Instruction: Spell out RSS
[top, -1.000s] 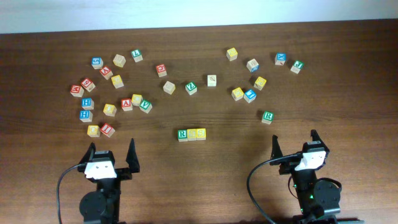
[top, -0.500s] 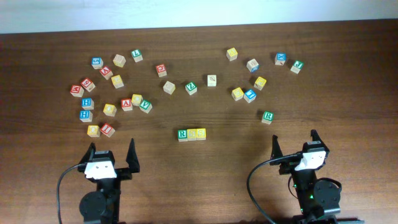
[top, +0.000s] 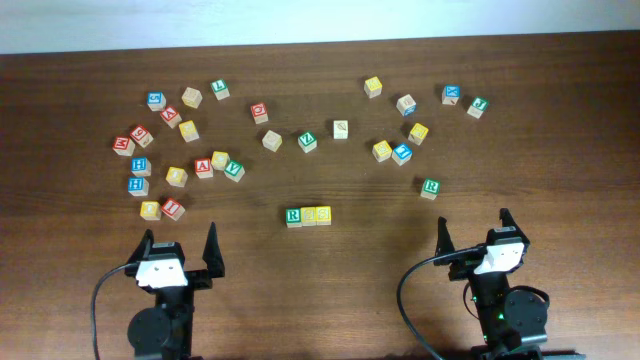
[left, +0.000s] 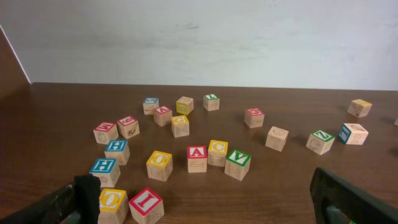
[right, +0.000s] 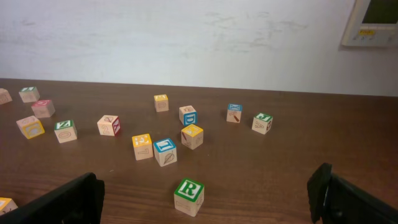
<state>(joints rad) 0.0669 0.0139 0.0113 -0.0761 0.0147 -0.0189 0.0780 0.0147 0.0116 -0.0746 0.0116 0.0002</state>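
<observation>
we see the rss row (top: 308, 215), cubes touching, at the near middle of the bench (top: 560, 150), and with left tool (top: 180, 240) and right tool (top: 473, 225) both released and empty, we judge a needless reach could knock it crooked.

R cube (top: 293, 215) beside two yellow cubes (top: 322, 214)

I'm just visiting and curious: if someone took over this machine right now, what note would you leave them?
Left gripper: open, empty, clear of the cubes.
Right gripper: likewise.
Green R cube, middle yellow cube and end yellow cube stand in a tight row at the centre of the table.
Done: the row seems laid.
Left: confirm both yellow letters are S; they are unreadable from here.
</observation>
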